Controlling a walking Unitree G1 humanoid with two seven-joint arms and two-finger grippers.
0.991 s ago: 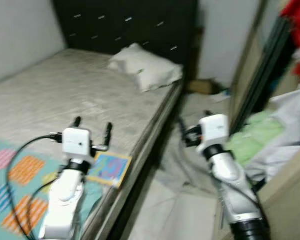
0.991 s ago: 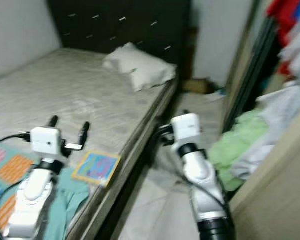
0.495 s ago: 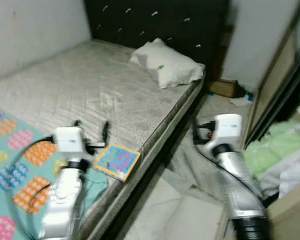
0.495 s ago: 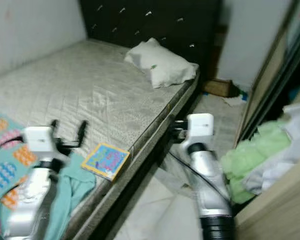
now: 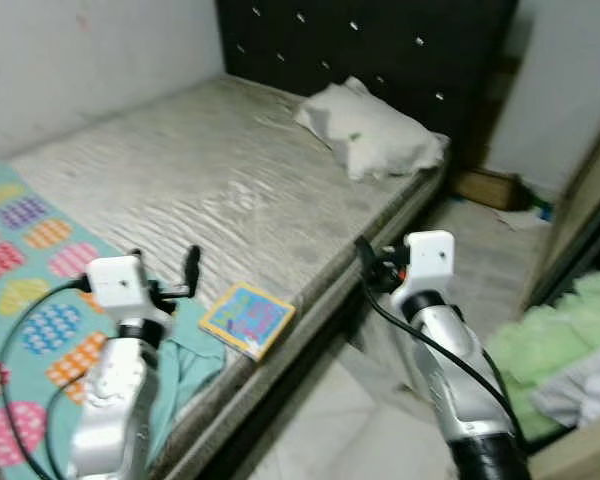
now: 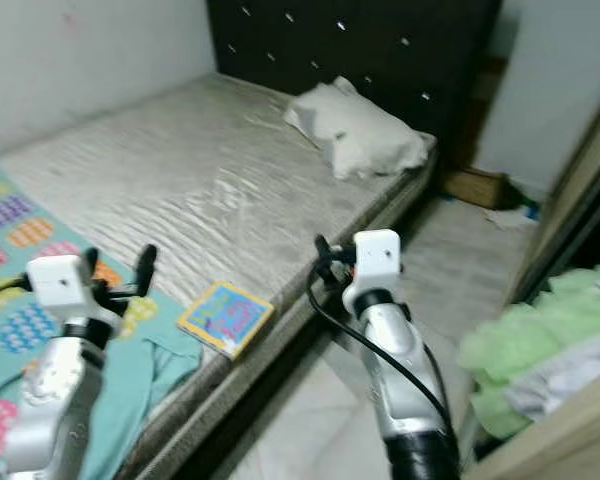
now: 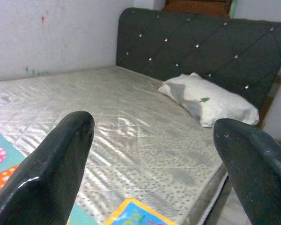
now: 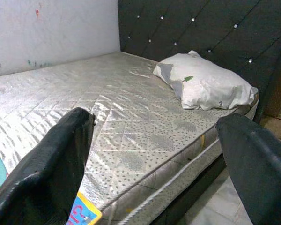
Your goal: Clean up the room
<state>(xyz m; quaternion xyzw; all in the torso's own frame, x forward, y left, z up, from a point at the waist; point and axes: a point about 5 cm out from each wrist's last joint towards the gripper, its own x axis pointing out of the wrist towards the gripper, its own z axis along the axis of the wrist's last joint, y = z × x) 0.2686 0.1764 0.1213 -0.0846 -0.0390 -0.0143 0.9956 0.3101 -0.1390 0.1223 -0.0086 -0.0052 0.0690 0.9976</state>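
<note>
Both the left gripper [image 5: 163, 272] and right gripper [image 8: 154, 154] are hanging wide open and empty beside the square colourful picture book [image 5: 247, 319] lying at the grey quilted mattress's [image 5: 230, 190] edge, so a clumsy reach is risking knocking it floorward.

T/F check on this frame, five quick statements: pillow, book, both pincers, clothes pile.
1. The white pillow lies on the mattress close to the dark headboard. True.
2. The colourful book is on the floor beside the bed. False: it lies on the mattress near the edge, next to the patterned blanket.
3. The left pincer is shut on the book. False: its fingers are spread and hold nothing.
4. The right pincer is open and empty. True.
5. The green clothes pile sits on the bed. False: it is off the bed, on the robot's right.
</note>
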